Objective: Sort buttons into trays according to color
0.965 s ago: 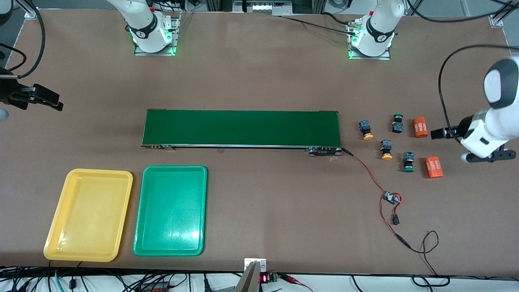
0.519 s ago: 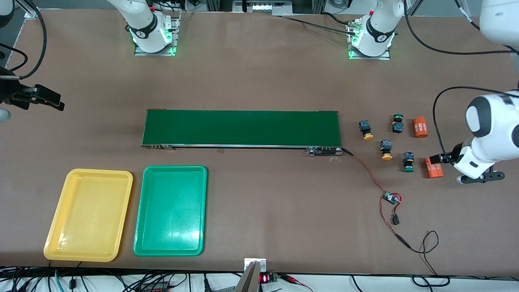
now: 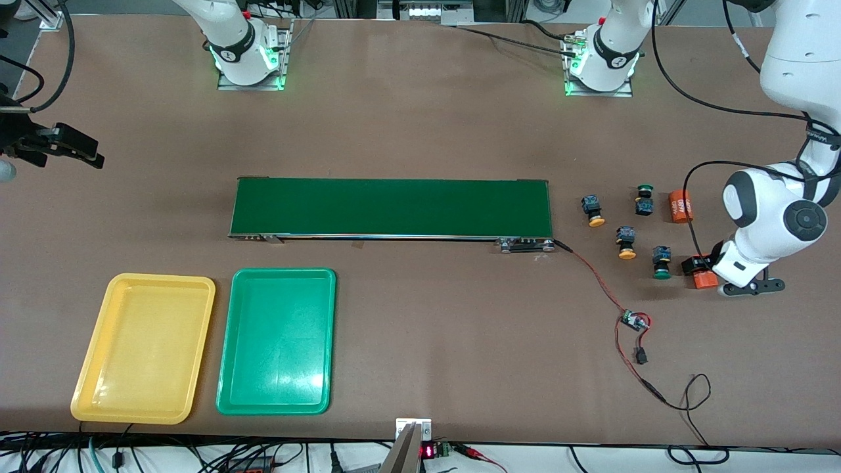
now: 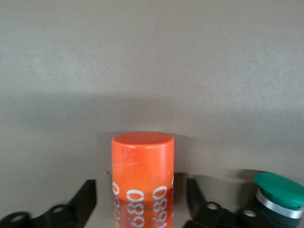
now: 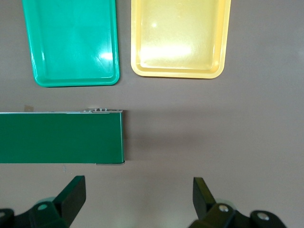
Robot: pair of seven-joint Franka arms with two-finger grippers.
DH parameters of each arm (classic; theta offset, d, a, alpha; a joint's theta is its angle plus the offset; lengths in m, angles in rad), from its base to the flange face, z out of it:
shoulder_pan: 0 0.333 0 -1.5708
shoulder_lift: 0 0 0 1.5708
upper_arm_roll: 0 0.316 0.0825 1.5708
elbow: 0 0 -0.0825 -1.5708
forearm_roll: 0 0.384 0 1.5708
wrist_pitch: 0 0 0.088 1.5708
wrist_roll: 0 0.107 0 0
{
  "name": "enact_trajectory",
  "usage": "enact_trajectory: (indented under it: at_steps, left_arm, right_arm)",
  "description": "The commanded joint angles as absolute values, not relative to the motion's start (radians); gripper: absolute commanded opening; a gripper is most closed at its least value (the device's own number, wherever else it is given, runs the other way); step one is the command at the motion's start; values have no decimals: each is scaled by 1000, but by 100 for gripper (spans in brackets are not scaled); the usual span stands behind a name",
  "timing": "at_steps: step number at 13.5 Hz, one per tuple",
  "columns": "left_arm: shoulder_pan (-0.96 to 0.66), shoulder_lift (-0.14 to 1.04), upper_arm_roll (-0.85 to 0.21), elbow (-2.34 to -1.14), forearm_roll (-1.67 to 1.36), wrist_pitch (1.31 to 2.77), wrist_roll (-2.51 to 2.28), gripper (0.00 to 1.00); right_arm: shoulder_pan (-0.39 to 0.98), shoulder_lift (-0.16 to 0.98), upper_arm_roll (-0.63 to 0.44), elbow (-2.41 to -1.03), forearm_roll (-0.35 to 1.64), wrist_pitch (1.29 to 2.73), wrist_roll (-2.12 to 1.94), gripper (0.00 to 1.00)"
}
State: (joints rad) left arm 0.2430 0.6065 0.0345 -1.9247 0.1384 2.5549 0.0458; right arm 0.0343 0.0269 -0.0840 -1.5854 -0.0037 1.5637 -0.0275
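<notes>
Since a second ago the left arm has swung in from the three o'clock edge of the front view and lowered its left gripper (image 4: 141, 192) around the orange cylinder (image 4: 142, 161) that lies nearer the front camera, while the right gripper (image 5: 137, 190) has drifted slightly toward twelve o'clock at the nine o'clock edge. The left fingers (image 4: 86, 197) straddle that cylinder partly open, with a sliver of bench (image 3: 420, 118) showing on each side of it, so they have hold of nothing. The right arm waits, its fingers (image 5: 71, 194) spread wide and empty over bare bench just off the right arm's end of the dark green conveyor belt (image 3: 391, 207). All four buttons lie on the bench at three o'clock from the belt. One yellow-capped button (image 3: 593, 210) is closest to the belt's end, and the second yellow-capped button (image 3: 626, 242) lies at five o'clock from it. One green-capped button (image 3: 644, 199) lies just beside a second orange cylinder (image 3: 681, 205), and the other green-capped button (image 3: 661, 261) lies just beside the straddled cylinder. The yellow tray (image 3: 144, 348) and the green tray (image 3: 276, 341) lie side by side with nothing in them, at seven o'clock from the belt and nearer the front camera, the yellow one toward the right arm's end. A small circuit board (image 3: 634, 320) on red wire lies at six o'clock from the buttons.
</notes>
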Motion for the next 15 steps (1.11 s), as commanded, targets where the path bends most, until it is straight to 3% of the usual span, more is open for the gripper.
enact_trajectory:
  at_steps: [1,4,7,11,15]
  left_arm:
    - [259,601,21,-1922,149,2556,63,32]
    - [249,545,15,-1914,152,2485,67,26]
    - [241,463,-47,-1876,150,2300,87,26]
    - [241,428,-197,-1813,152,2042,172,26]
    - [235,446,-375,-1813,152,1962,438,24]
  right_arm:
    - [37,5,-84,-1609,-17,1560,-37,100]
    - [34,5,-86,-1609,-15,1554,-37,100]
    - [20,8,-87,-1609,-15,1560,-37,100]
    - [21,6,-86,-1609,-15,1557,-37,100]
    - [18,8,-87,-1609,-15,1559,-37,100]
